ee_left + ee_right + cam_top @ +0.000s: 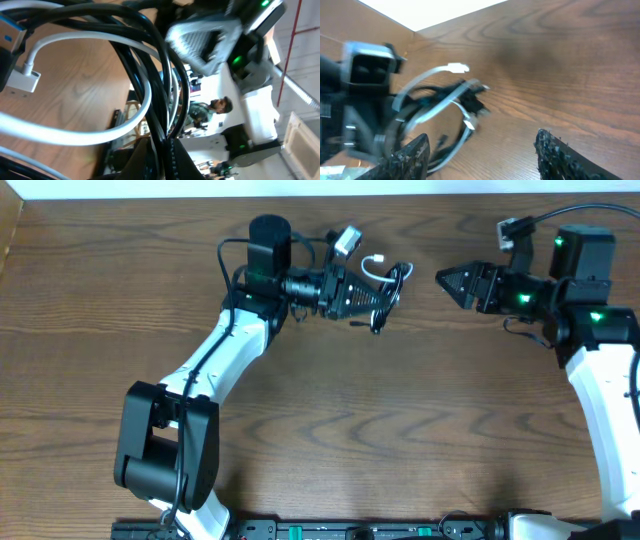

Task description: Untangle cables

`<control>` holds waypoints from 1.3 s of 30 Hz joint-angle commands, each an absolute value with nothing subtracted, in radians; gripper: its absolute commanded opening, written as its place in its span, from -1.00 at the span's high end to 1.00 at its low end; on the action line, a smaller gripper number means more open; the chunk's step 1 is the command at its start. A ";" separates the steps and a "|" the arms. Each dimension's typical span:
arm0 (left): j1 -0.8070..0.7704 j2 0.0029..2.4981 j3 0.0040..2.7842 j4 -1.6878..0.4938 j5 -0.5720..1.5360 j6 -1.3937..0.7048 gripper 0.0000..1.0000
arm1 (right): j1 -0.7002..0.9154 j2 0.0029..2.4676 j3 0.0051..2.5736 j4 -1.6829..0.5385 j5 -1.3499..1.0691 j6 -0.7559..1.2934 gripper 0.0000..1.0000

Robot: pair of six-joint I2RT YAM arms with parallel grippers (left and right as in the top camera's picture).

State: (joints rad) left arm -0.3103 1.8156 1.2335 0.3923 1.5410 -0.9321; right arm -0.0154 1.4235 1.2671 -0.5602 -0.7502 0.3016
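The cables [388, 288] form one tangled bundle, a black cord looped together with a white one [376, 266], hanging at the tip of my left gripper [374, 300] well above the table. In the left wrist view the jaws [162, 152] are shut on black strands, while the white cable [105, 134] curves past with its plug [22, 80] at the left. My right gripper [446, 278] points at the bundle from the right, a short gap away, open and holding nothing. In the right wrist view the bundle [445, 112] lies ahead and left of its spread fingers [482, 147].
The wooden table [400, 430] spreads around both arms. The left arm's white link [225, 350] crosses the left middle. The right arm [600, 380] runs along the right edge. A dark rail [350, 530] lines the front edge.
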 commanded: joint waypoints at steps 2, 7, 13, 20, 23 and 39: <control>-0.336 1.818 1.196 0.398 1.570 -0.752 0.85 | 0.012 1.415 1.281 -0.554 -0.815 0.273 -0.22; -0.369 1.818 1.196 0.397 1.507 -0.725 0.85 | 0.096 1.443 1.281 -0.556 -0.759 0.303 -0.15; -0.369 1.826 1.195 0.386 1.432 -0.715 0.85 | 0.133 1.454 1.281 -0.562 -0.709 0.329 0.20; -0.411 1.834 1.195 0.289 1.270 -0.698 0.85 | 0.153 1.464 1.281 -0.599 -0.619 0.337 0.40; -0.432 1.835 1.195 0.289 1.268 -0.660 0.85 | 0.159 1.473 1.281 -0.603 -0.609 0.337 0.40; -0.435 1.837 1.195 0.215 1.164 -0.613 0.85 | 0.187 1.597 1.281 -0.636 -0.476 0.337 0.98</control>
State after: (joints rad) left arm -0.4419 1.8488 1.1843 0.2272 1.1999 -0.6483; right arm 0.1822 1.5757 1.2766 -0.6212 -0.5522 0.3481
